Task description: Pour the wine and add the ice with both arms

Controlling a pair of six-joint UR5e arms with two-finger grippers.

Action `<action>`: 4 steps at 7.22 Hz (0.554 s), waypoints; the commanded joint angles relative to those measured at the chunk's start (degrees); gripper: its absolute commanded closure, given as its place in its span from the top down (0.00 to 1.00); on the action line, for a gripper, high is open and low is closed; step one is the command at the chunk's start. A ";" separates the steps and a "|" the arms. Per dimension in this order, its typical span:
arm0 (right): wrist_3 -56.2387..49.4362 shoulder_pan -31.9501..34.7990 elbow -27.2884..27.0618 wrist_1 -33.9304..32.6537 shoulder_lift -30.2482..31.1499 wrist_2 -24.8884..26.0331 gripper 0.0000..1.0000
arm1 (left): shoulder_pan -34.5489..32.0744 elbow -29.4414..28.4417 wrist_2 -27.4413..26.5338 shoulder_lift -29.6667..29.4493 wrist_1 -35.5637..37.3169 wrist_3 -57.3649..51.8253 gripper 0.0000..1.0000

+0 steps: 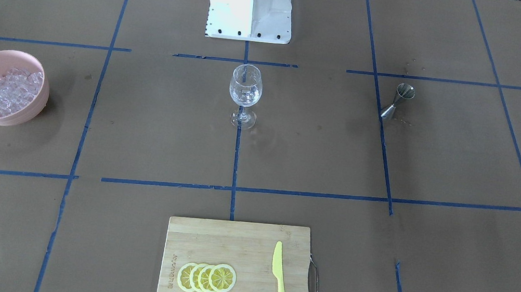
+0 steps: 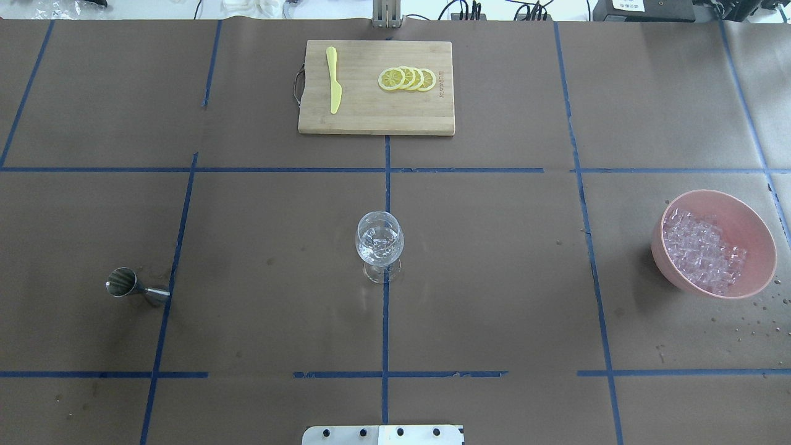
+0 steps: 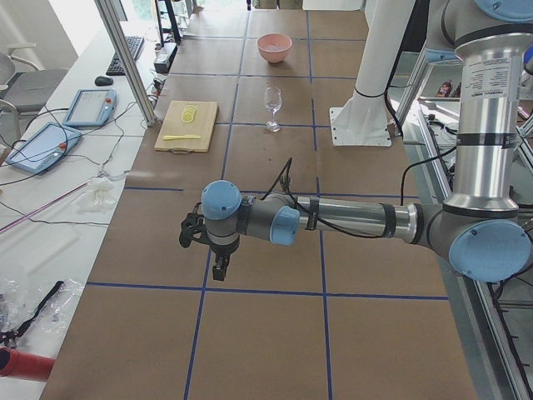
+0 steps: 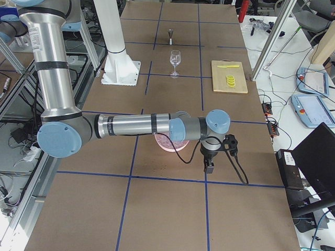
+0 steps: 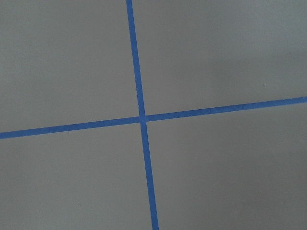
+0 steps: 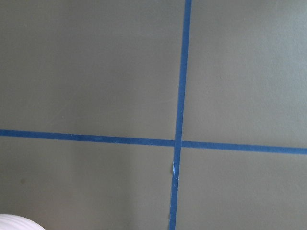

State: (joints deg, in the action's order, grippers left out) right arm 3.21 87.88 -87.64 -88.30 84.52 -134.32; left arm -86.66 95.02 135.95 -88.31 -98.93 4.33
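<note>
Left gripper (image 3: 218, 268) and right gripper (image 4: 209, 166) are hanging aside, open or closed I cannot tell; wine glass (image 2: 379, 240) is seemingly holding something clear; ice (image 2: 701, 250) is sitting at three o'clock.

Two arms (image 3: 350, 218), one wine glass (image 2: 379, 240), one jigger (image 2: 137, 288), one bowl (image 2: 749, 221), four lemon slices (image 2: 408, 79)
</note>
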 commanded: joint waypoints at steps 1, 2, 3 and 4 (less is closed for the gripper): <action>0.30 3.60 -0.43 1.38 4.33 -2.08 1.00 | -0.09 -0.09 -0.07 0.15 0.05 0.07 1.00; 0.48 4.57 -1.04 1.38 4.51 -2.95 1.00 | -0.09 -0.18 -0.07 0.15 0.05 -0.02 1.00; 1.79 4.66 -2.70 0.94 4.60 -3.57 1.00 | -0.27 -0.18 -0.07 0.15 0.14 -0.02 1.00; 3.37 4.66 -2.98 0.85 4.69 -3.58 1.00 | -0.35 0.25 -0.07 1.63 0.05 -0.02 1.00</action>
State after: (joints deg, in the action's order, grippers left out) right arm 4.89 92.31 -89.75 -87.25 88.99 -137.54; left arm -86.88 94.95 135.88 -87.81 -98.84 4.32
